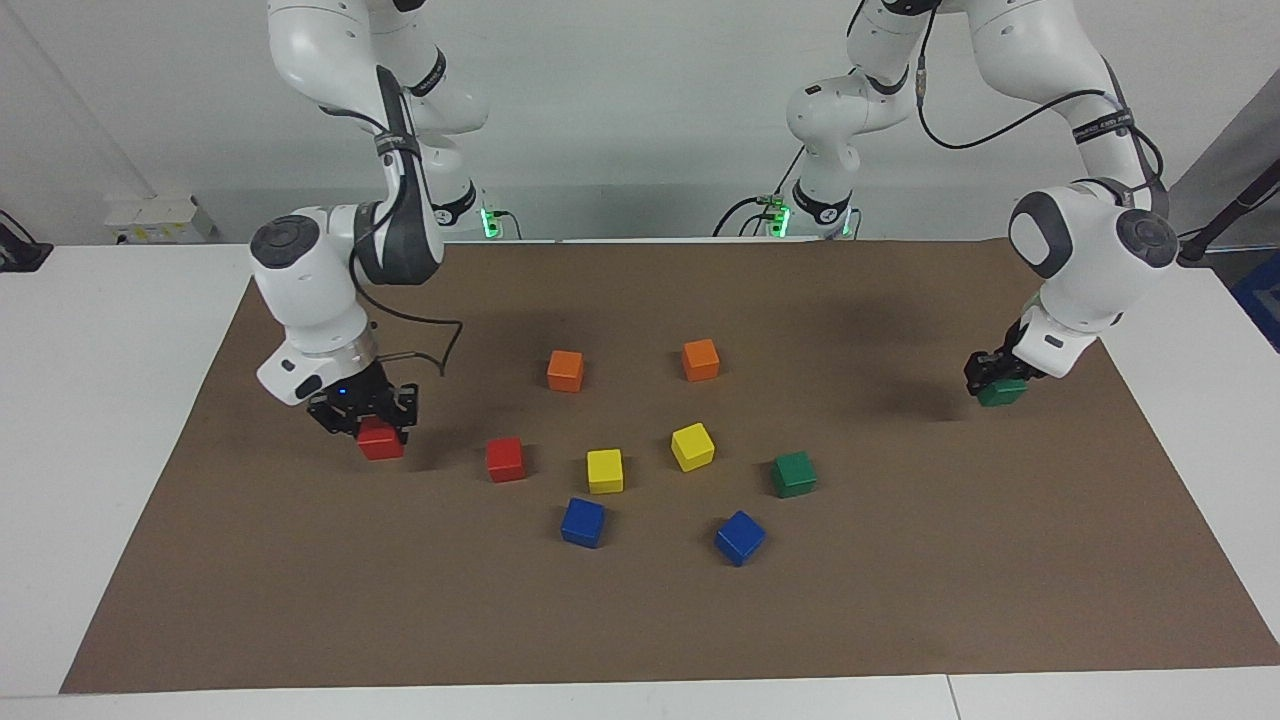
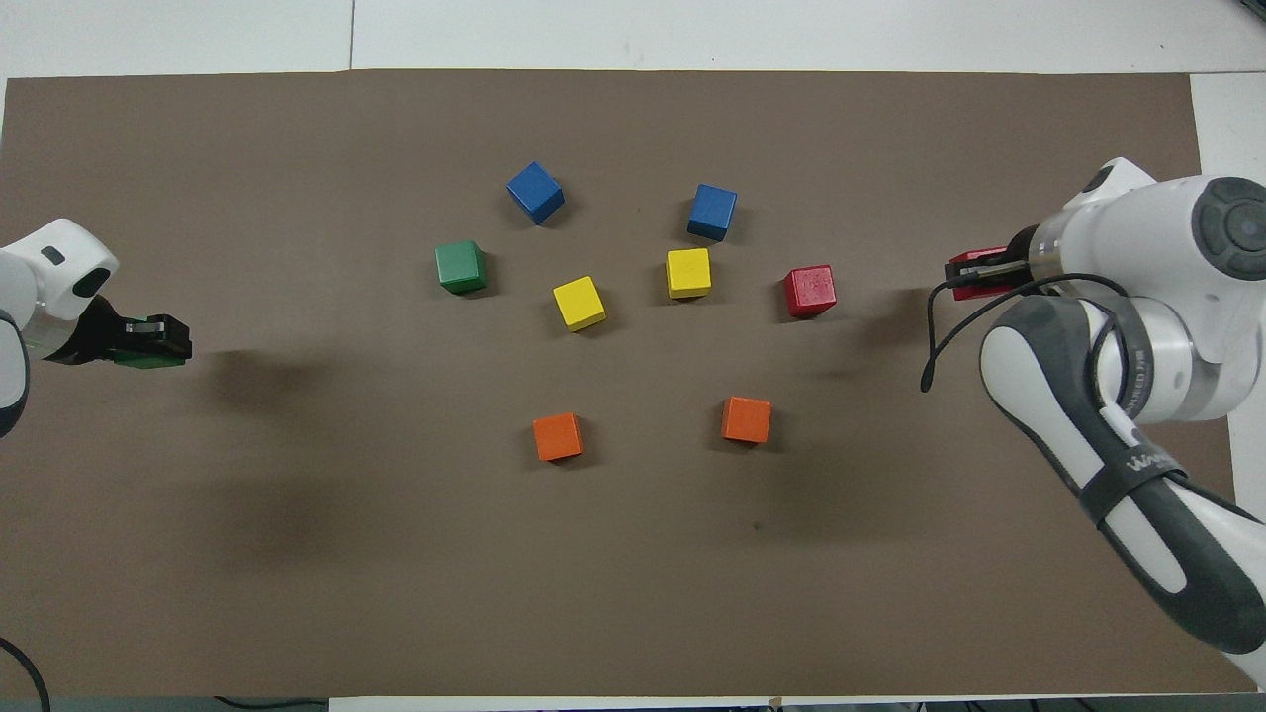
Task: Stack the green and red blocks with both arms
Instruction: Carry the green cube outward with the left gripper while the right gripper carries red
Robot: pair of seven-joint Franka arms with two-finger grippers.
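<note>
The right gripper [image 1: 368, 428] is squeezing a red block [image 1: 380, 440] over the mat's end, and the left gripper [image 1: 993, 380] is squeezing a green block [image 1: 1001, 392]. The other red block [image 1: 506, 458] and other green block [image 1: 794, 474] are sitting near the middle; a crooked drop could be making a stack tumble

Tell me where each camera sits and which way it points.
Facing view: high across the table, looking at both arms; right gripper and left gripper show.
Overhead view: above the robots' end, looking steeply down; forearms enter from the sides.
Shared: brown mat, held red block, held green block.
</note>
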